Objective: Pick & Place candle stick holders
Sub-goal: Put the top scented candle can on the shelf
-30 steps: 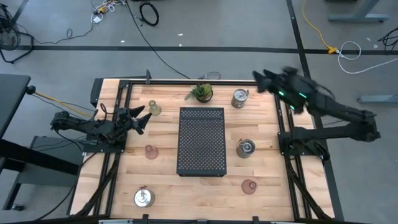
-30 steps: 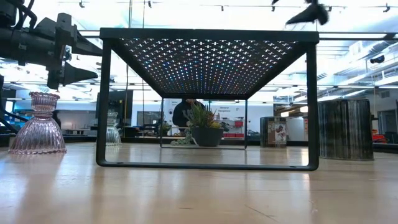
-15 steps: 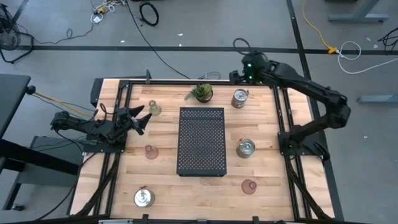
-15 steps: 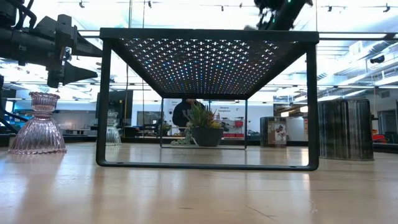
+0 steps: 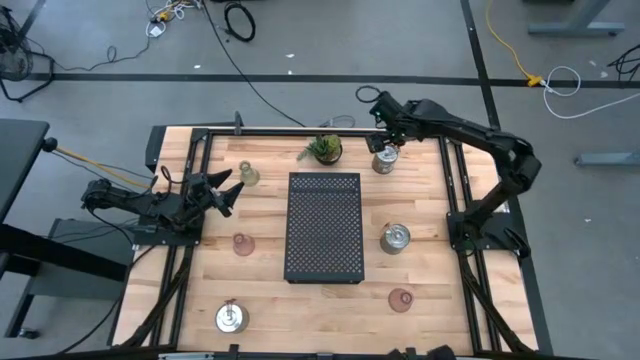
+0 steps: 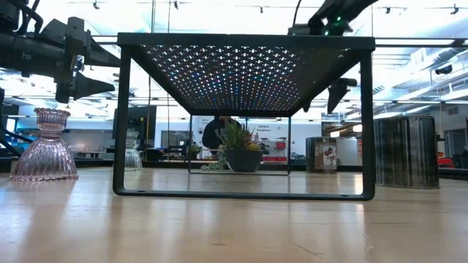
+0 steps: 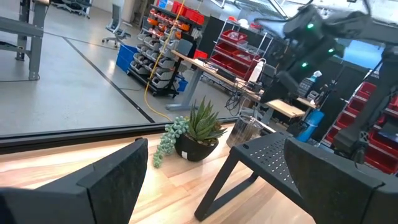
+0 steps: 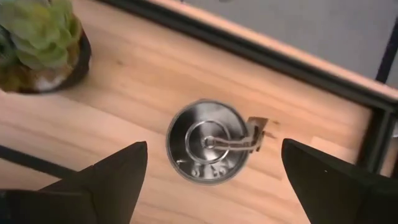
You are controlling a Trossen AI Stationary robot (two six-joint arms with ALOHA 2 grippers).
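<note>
Three silver holders stand on their bases on the table: far right, mid right, near left. Three glass cups stand at far left, mid left and near right. My right gripper is open and hovers above the far right silver holder, fingers pointing down, one on either side of it and clear of it. My left gripper is open and empty at the table's left edge, near the greenish cup.
A black perforated tray stands on legs in the table's middle. A small potted plant stands just left of the far right silver holder. A black frame rail runs along the far edge, close behind my right gripper.
My right gripper has turned its fingers downward and moved slightly left from high above the table's far edge, coming down over the far right silver holder. The holders have stayed where they were.
</note>
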